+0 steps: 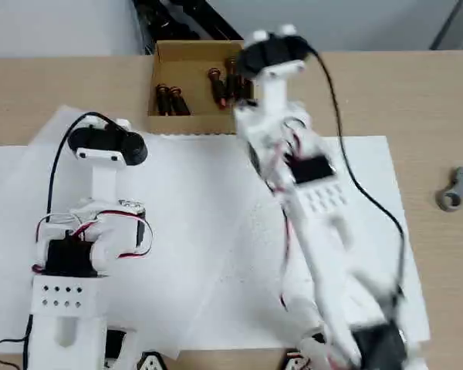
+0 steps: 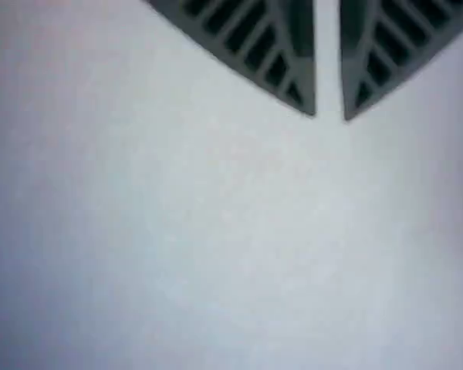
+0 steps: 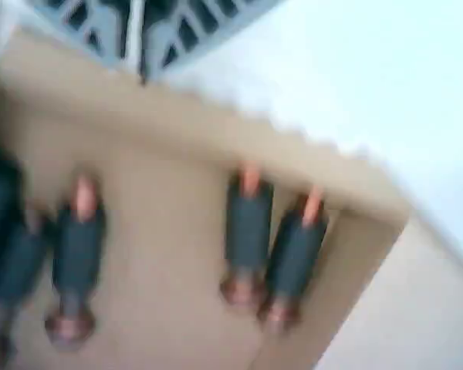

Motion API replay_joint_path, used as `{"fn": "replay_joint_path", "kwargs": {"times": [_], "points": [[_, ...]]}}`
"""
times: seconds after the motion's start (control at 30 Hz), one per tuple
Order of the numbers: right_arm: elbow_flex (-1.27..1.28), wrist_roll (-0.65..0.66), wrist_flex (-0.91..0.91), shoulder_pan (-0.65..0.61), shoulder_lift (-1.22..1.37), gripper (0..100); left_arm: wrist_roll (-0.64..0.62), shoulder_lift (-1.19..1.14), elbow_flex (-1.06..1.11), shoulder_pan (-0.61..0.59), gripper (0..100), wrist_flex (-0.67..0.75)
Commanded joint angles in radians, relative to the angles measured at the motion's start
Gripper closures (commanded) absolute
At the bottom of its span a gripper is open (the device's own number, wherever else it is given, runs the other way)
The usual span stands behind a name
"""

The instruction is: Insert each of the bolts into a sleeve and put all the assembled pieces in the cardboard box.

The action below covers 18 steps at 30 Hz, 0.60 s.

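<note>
- Light wooden table (image 1: 417,92), a big white sheet of paper (image 1: 216,223) spread over it, and the cardboard box (image 1: 189,122) sitting at the far edge of the sheet.
- The right arm (image 1: 316,193) is stretched out long, and its right gripper (image 3: 141,62) hangs over the box's near wall. The fingers are pinched almost together with nothing between them.
- The left arm (image 1: 100,193) is folded back over the paper. The left gripper (image 2: 329,108) sits just above the sheet, with only a sliver of a gap between its fingers, and it's empty-handed too.
- Every bolt I can see already wears a dark sleeve and lies inside the box, so this looks like the closing stretch: getting that right arm away cleanly.
- To do it well, I'd lift straight up before swinging back. The fingertips are close to the cardboard wall, and a sideways drag could hook the rim or shove the box.
- Keep the fingers pinched while rising so they can't snag a piece.
- Inside the box, two finished pieces (image 3: 248,223) lie side by side, touching, in one corner against the wall.
- Another piece (image 3: 77,247) lies apart from them, with at least one more at the view's edge; an exact count I can't give.
- From above, that corner pair (image 1: 170,100) rests by the near wall, and the others are partly hidden under the gripper.
- A small grey part (image 1: 455,189) lies well off on the bare wood.
</note>
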<state>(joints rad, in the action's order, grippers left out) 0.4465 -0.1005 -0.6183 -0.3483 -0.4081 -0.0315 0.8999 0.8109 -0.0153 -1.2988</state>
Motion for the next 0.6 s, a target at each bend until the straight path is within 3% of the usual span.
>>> {"fn": "replay_joint_path", "kwargs": {"times": [0.0, 0.1, 0.33, 0.57], "points": [[0.157, 0.012, -0.093, 0.021, -0.364, 99.5, 0.052, 0.014, 0.007, -0.005, 100, 0.038], [0.305, 0.014, -0.162, 0.030, -0.607, 99.5, 0.086, 0.014, 0.005, -0.034, 100, 0.060], [0.658, 0.015, -0.236, 0.093, -1.069, 99.5, 0.091, 0.014, 0.012, -0.247, 100, 0.137], [0.947, 0.018, -0.312, 0.151, -1.412, 99.5, 0.094, 0.058, 0.065, -0.276, 100, 0.144]]}}
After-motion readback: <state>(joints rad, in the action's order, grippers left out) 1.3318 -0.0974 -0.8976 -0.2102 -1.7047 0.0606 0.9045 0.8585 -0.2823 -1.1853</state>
